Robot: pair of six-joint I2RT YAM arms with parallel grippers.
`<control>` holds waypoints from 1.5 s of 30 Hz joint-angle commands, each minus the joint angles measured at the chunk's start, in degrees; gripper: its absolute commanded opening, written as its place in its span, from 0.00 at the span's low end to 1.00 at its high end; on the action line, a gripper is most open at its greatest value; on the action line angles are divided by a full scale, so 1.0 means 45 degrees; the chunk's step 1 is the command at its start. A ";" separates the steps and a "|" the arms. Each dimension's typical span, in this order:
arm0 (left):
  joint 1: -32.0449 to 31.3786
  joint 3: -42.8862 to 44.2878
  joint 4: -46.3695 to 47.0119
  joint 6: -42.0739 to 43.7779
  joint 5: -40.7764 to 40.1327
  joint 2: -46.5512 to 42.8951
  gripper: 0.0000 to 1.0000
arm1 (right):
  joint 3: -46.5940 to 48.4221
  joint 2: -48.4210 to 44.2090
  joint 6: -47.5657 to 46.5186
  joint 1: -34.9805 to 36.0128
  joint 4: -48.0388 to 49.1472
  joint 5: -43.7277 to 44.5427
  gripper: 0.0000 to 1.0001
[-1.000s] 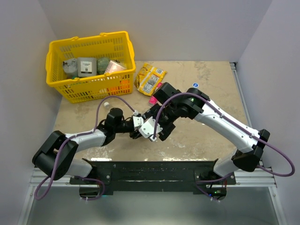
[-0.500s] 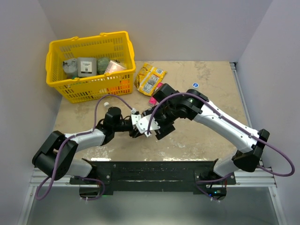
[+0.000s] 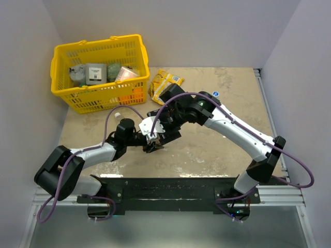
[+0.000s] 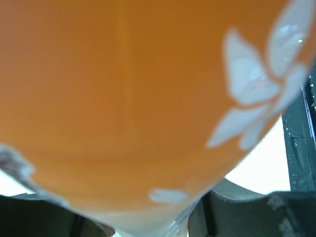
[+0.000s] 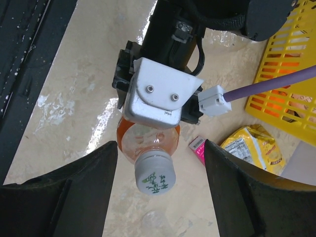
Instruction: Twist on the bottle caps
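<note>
The orange bottle [image 5: 148, 140] is held in my left gripper [image 3: 151, 143], which is shut around its body; the orange label fills the left wrist view [image 4: 123, 98]. A whitish cap with a green mark [image 5: 154, 176] sits on the bottle's neck. My right gripper [image 5: 160, 197] is open, with one dark finger [image 5: 74, 197] on either side of the cap, apart from it. From above, my right gripper [image 3: 156, 133] covers the bottle top. A blue cap [image 3: 215, 94] lies on the table at the back right. I see no colourless bottles for certain.
A yellow basket [image 3: 98, 72] with goods stands at the back left. A yellow snack packet [image 3: 166, 85] and a pink packet [image 5: 197, 148] lie behind the grippers. A small whitish round thing [image 3: 118, 114] lies by the left arm's cable.
My right arm has swung left and back, bringing its gripper over the top of the bottle. My left gripper has kept hold of the bottle and barely moved.
</note>
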 commanded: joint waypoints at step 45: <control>-0.0856 -0.0065 0.3300 -0.0451 -0.9811 -0.0815 0.00 | 0.2219 0.2289 1.0127 -0.1958 -0.1080 -0.0279 0.25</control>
